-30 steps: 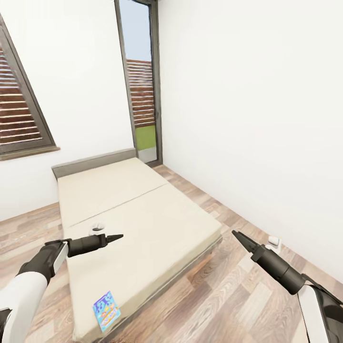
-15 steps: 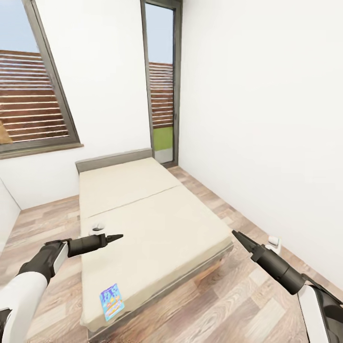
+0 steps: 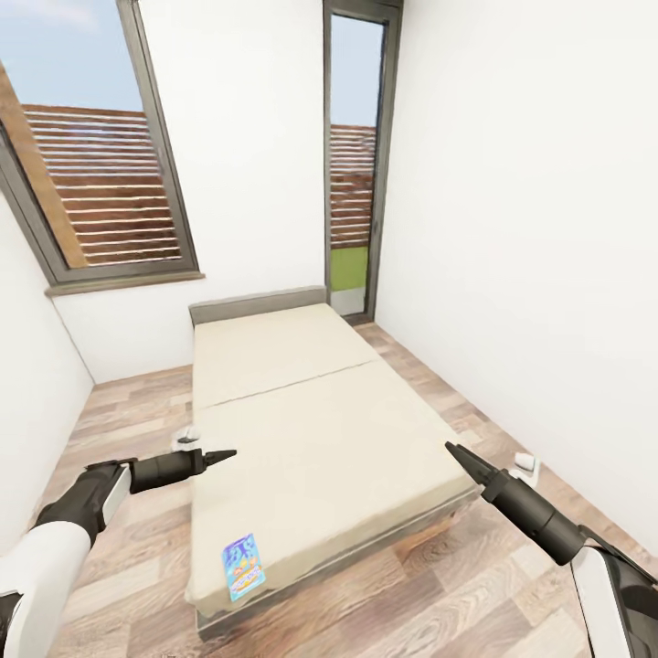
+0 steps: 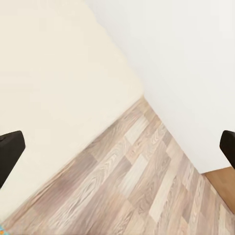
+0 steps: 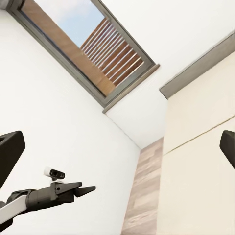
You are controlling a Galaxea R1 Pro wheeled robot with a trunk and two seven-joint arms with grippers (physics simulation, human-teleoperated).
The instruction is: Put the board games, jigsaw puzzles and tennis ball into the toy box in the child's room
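Note:
The bed (image 3: 311, 429) is a cream mattress with a grey edge, lying in the middle of the room ahead. One board game (image 3: 243, 567), a thin blue box with a busy cover, lies near the bed's front left corner. My left gripper (image 3: 225, 453) hangs open over the bed's left edge, well above the game. My right gripper (image 3: 454, 451) is open too, raised beyond the bed's front right corner. Both hold nothing. In the left wrist view the bed (image 4: 54, 83) meets the wooden floor. The table, toy box, jigsaw puzzles and tennis ball are out of view.
White walls close in on both sides. A large window (image 3: 100, 183) and a tall glass door (image 3: 352, 174) are at the far end. The small white objects are cameras mounted on my two grippers.
The whole picture has shifted to the right, so the camera has turned left. More of the window and the left wall shows. Both arms keep the same pose.

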